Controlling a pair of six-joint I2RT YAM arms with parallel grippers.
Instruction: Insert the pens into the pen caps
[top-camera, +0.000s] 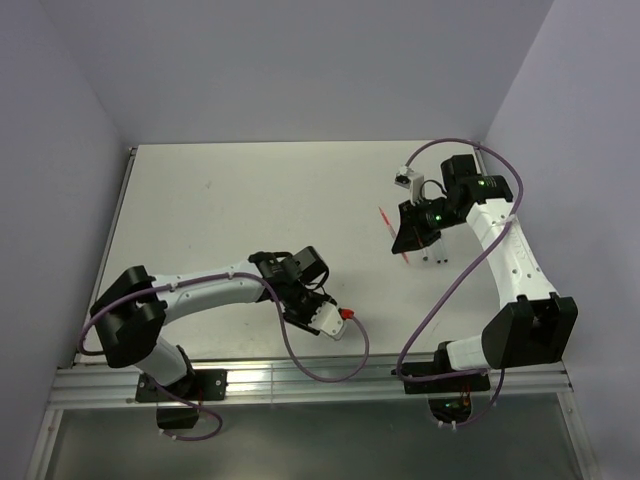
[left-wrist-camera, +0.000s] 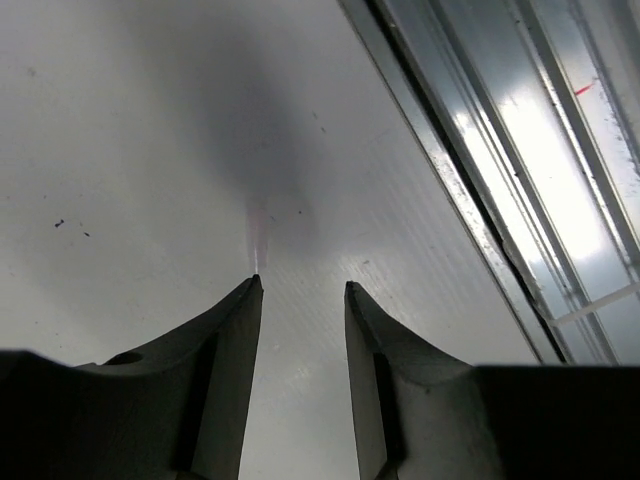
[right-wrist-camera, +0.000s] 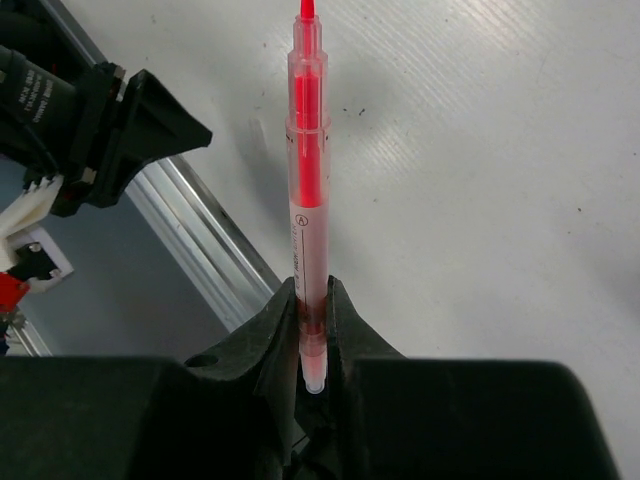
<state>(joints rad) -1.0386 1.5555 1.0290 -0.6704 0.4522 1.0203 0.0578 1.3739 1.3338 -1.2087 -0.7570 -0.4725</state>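
Two grippers show: the right gripper (right-wrist-camera: 312, 298) has its jaws clamped on the red pen (right-wrist-camera: 307, 170) above the worktop (right-wrist-camera: 500, 150); the left gripper (left-wrist-camera: 300, 287) has its jaws apart, holding nothing.

White arms (top-camera: 205, 290), black joints (top-camera: 128, 325), purple cables (top-camera: 440, 300).

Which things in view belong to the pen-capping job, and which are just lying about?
Belonging to the job:
- red-pink translucent pen, clamped in the right gripper
- thin whitish-grey pens, three, lying on the white table beside that gripper
No caps can be made out.

Just there:
- purple cables
- aluminium rail along the near edge
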